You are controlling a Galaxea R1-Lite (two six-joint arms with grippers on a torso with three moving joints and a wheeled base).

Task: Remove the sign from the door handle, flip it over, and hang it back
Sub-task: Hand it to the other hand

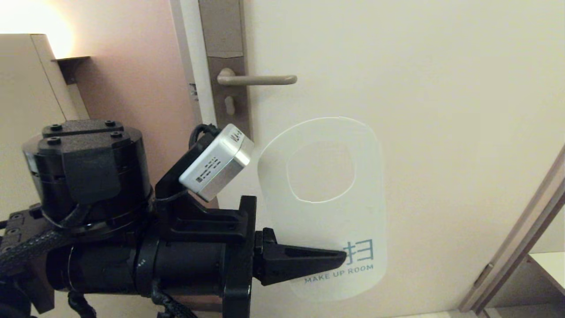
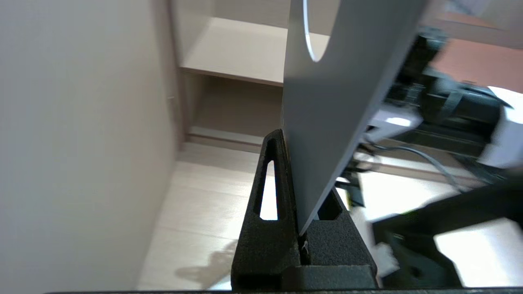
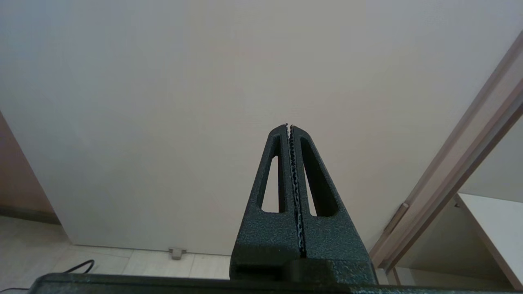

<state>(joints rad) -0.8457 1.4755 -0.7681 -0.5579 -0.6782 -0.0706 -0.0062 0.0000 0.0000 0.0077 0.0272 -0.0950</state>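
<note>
The sign (image 1: 322, 221) is off the handle, held upright in front of the door, its white "MAKE UP ROOM" face toward me and its hole at the top. My left gripper (image 1: 342, 258) is shut on the sign's lower left part, below and right of the door handle (image 1: 258, 80). The handle is bare, a horizontal beige lever on a tall grey-brown plate with a keyhole. In the left wrist view the sign (image 2: 339, 94) rises edge-on from between the shut fingers (image 2: 267, 228). My right gripper (image 3: 289, 127) is shut and empty, facing the door; it does not show in the head view.
The cream door (image 1: 441, 110) fills the view, with a pink wall (image 1: 132, 75) to its left. A door frame (image 1: 516, 247) and a shelf (image 1: 547, 265) stand at the lower right. A lit cabinet (image 1: 26, 79) stands at the far left.
</note>
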